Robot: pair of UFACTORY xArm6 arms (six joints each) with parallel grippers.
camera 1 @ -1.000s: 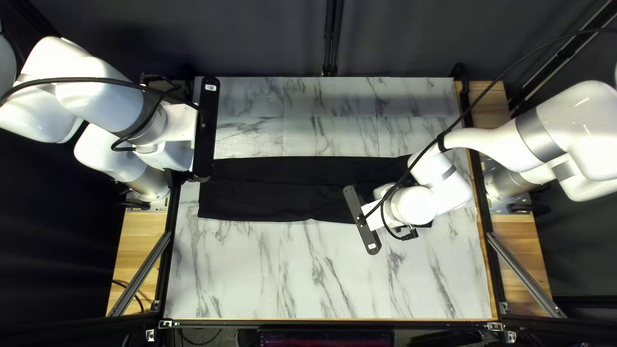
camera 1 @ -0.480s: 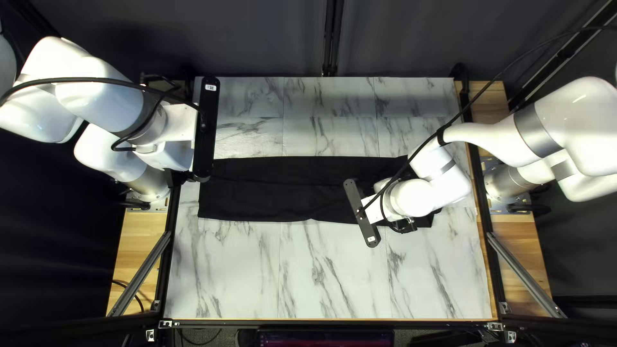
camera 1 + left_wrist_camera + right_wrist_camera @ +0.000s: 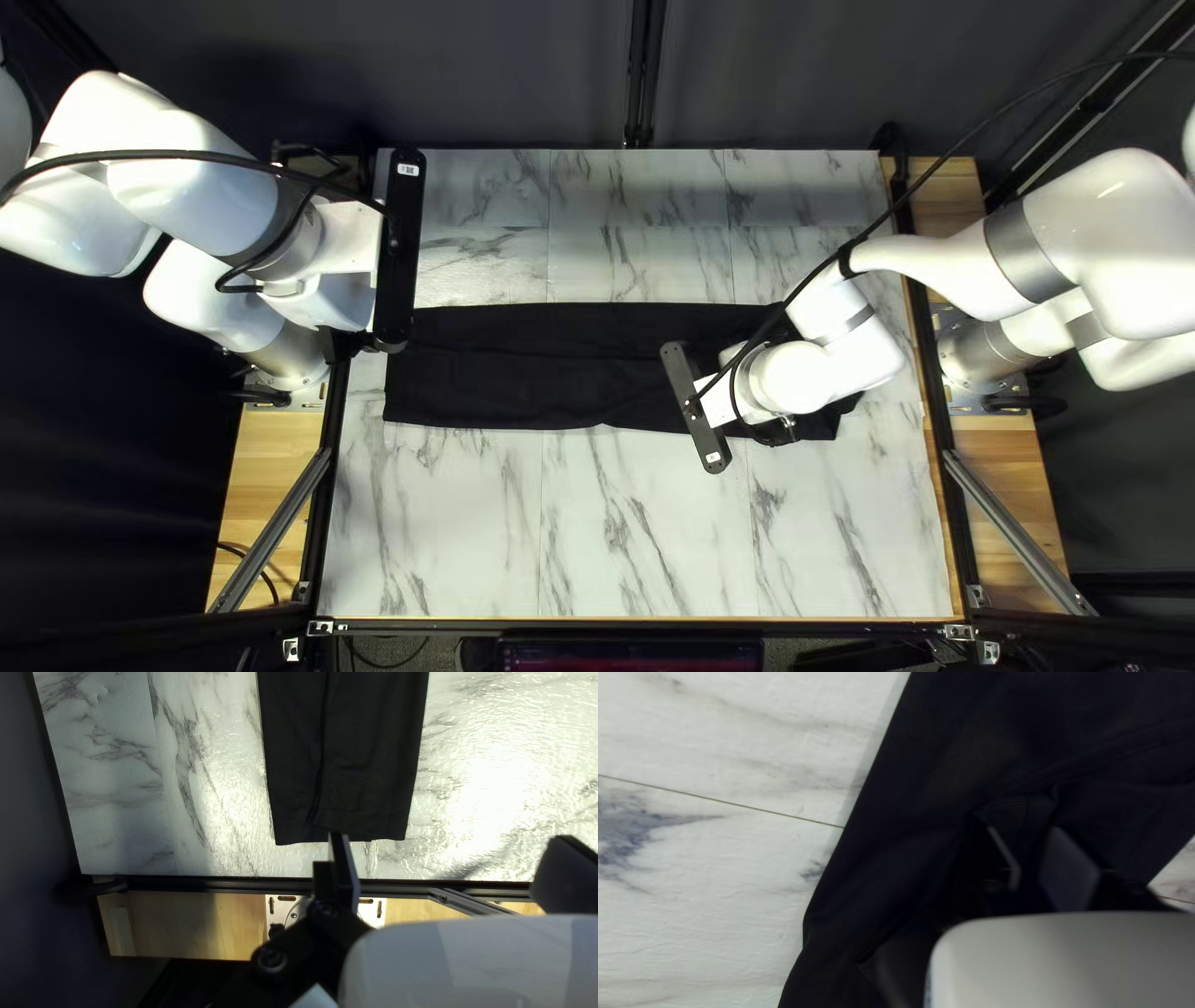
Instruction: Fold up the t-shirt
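The t-shirt [image 3: 535, 373] is laid from nine to three o'clock across the counter [image 3: 623, 535], the empty, wide-open left gripper [image 3: 450, 837] held off at ten, likely for room, the partly open right gripper [image 3: 1026, 832], no firm hold visible, placed at three, seemingly for pinching.

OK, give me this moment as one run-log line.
Fold T-shirt | black T-shirt: long strip on table | left gripper: open, near strip's end | right gripper: open, over T-shirt, contact unclear
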